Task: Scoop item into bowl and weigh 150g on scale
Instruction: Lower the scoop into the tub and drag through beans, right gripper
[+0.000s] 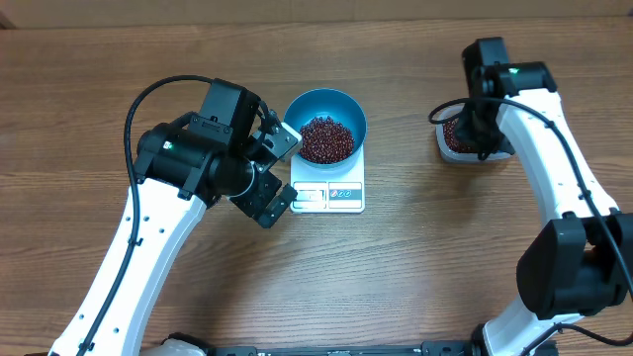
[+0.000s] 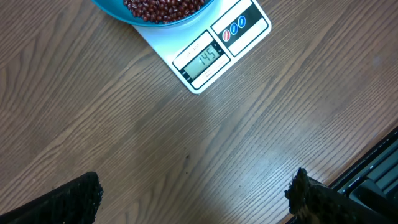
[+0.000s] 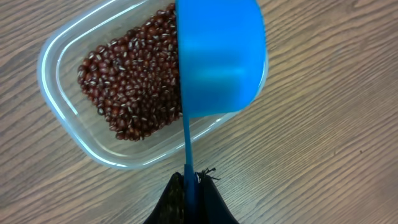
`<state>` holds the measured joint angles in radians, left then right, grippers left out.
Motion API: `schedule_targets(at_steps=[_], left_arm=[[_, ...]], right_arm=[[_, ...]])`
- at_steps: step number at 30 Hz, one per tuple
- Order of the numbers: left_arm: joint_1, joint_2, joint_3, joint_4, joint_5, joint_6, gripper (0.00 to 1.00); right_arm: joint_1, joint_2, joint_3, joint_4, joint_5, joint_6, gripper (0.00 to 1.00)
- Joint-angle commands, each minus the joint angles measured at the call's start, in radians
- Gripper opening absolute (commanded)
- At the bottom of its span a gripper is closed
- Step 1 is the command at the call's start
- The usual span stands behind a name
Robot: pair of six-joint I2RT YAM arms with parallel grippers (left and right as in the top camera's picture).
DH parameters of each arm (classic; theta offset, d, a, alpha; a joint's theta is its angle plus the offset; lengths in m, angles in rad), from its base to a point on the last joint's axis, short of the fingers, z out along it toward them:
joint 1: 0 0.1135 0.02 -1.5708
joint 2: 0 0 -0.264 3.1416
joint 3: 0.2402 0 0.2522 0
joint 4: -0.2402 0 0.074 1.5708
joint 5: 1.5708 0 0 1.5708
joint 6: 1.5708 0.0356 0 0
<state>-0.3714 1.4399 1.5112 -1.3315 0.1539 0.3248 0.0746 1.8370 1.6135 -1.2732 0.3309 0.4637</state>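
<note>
Red beans (image 1: 325, 138) fill the blue bowl (image 1: 302, 111) on the white scale (image 1: 346, 195), centre of the counter. Left jaws gape wide just beside the scale. Upper right, the right jaws pinch the blue scoop (image 3: 221, 62) by its handle over the bean tub (image 3: 62, 124).

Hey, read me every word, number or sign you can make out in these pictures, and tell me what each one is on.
"145": on the display of the small flat white square kitchen scale, left wrist view.
Three small marks, one red and two blue, on the scale's button panel: too small to read.
Overhead view: the same display is too small to read.
No other text is visible.
</note>
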Motion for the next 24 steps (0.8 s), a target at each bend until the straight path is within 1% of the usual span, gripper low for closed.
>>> schedule_targets(at_steps=[1,9,24], left_arm=[[0.005,-0.013,-0.003,0.001,0.015,0.023,1.0],[0.005,-0.013,-0.003,0.001,0.015,0.023,1.0],[0.005,-0.013,-0.003,0.001,0.015,0.023,1.0]], right_arm=[[-0.009,-0.026,-0.008,0.013,-0.039,-0.053,0.04],[0.011,-0.011,-0.01,0.027,-0.102,-0.098,0.04],[0.056,0.025,-0.027,0.054,-0.17,-0.126,0.04]])
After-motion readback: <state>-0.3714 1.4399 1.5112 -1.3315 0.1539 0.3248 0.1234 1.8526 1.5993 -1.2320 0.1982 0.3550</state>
